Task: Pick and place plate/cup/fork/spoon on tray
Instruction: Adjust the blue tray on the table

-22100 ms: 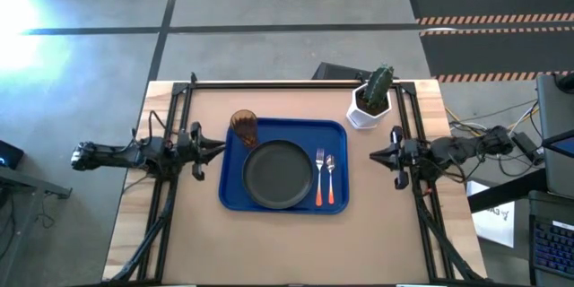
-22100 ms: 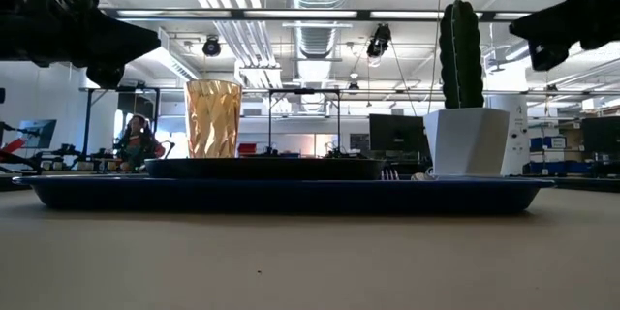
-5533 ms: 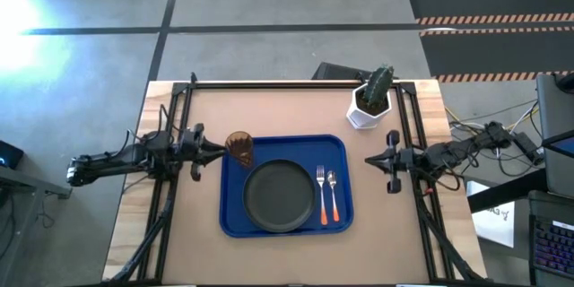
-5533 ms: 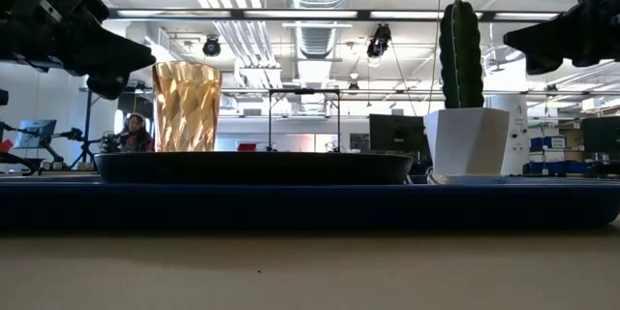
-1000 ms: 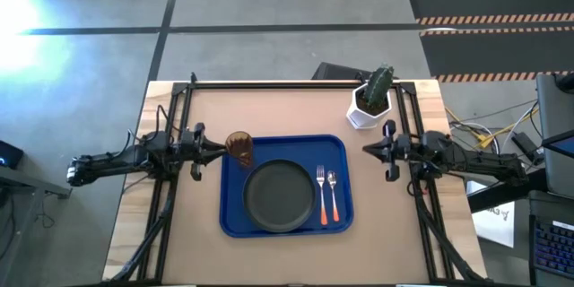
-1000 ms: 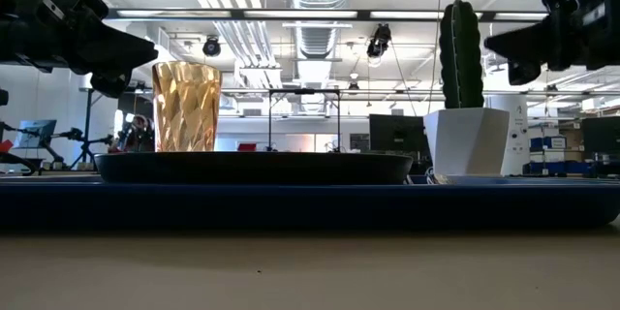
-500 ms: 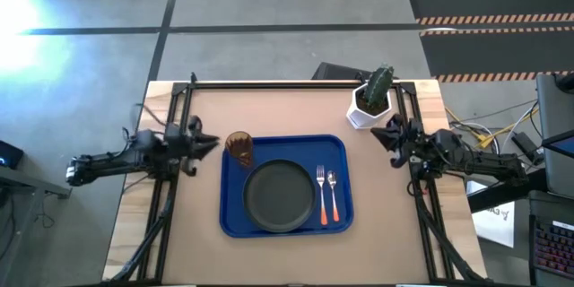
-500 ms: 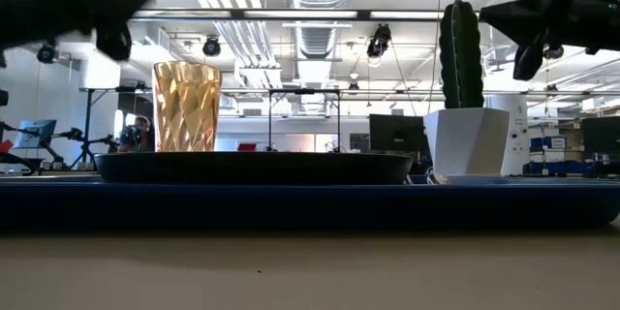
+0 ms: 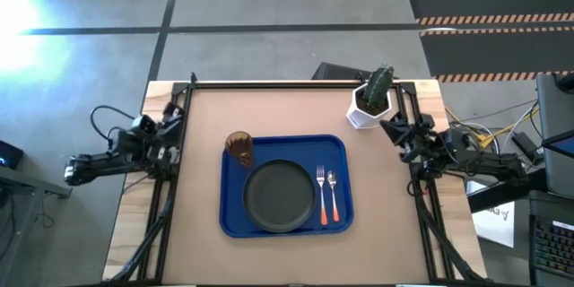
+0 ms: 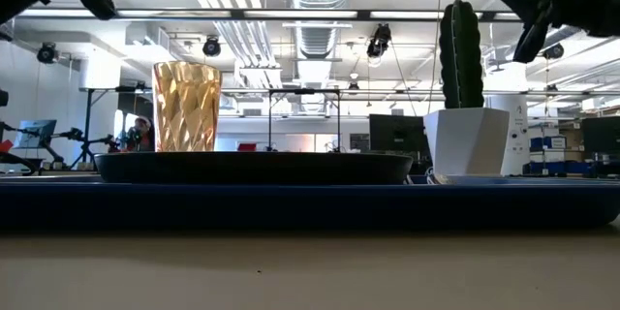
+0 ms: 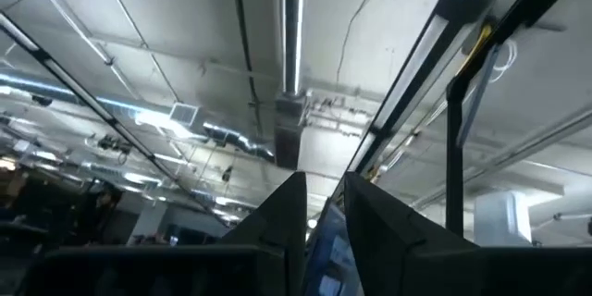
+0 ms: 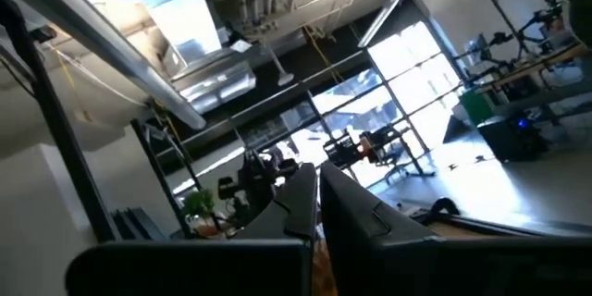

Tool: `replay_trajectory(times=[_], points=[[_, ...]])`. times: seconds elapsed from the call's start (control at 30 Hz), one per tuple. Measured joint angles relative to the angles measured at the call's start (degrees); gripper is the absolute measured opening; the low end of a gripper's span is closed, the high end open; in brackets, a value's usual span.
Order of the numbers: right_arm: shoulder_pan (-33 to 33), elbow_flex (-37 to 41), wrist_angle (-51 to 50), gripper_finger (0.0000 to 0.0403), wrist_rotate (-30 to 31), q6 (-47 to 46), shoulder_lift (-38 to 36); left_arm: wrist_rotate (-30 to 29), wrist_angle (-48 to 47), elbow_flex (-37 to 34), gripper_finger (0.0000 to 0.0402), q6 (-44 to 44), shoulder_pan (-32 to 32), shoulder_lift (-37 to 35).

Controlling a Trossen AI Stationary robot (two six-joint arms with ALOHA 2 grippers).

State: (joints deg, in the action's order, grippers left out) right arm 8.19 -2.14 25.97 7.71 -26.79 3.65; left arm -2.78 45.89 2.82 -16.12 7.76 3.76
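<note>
- We take the tray (image 9: 285,185) as our landmark: it lies flat on the bench (image 9: 287,256), about midway between the bench's two sides and nearer its front edge than its back edge.
- On the tray's front and middle part we see the plate (image 9: 279,196), lying flat inside the raised blue edge.
- Just beside the plate, on the tray's right-hand part, lies the fork (image 9: 320,194), tines toward the far edge and orange handle toward the near edge.
- The spoon (image 9: 334,195) lies just beside the fork, parallel to it, closer to the tray's right edge, bowl pointing away as well.
- The cup (image 9: 239,148) stands upright at the tray's far left corner; in the low view it rises above the plate's rim (image 10: 186,107).
- Off the tray's left side, well apart from it, the left end effector (image 9: 172,136) sits by the bench's left rail; its wrist view looks up at the ceiling, with the fingers (image 11: 277,217) nearly together and nothing between them.
- Off the tray's far right corner, the right end effector (image 9: 392,126) is raised and angled; its fingers (image 12: 298,199) are pressed almost together and hold nothing.
- Beyond the tray's far right corner stands a white pot with a cactus (image 9: 369,100), just beside the right end effector.
</note>
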Motion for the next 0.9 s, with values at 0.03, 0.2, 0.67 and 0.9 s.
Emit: replay_trajectory(times=[0.03,0.2,0.67,0.9], points=[[-0.02,-0.83,-0.67,0.0009,-0.42,-0.28,0.43,-0.01,-0.83,0.64,0.0058,0.01,-0.02,0.50],[-0.04,-11.21,-12.66,0.0013,-0.65,1.95,6.01,1.99,-3.04,5.21,0.0058,3.04,-0.02,3.21],[0.00,-49.47,-54.82,0.0070,7.85,10.55,40.56,2.77,-20.21,17.54,0.0058,4.57,-0.02,7.57],[0.10,-62.46,-69.48,0.0109,9.43,13.88,54.64,2.82,-20.30,18.52,0.0058,5.07,-0.02,6.21]])
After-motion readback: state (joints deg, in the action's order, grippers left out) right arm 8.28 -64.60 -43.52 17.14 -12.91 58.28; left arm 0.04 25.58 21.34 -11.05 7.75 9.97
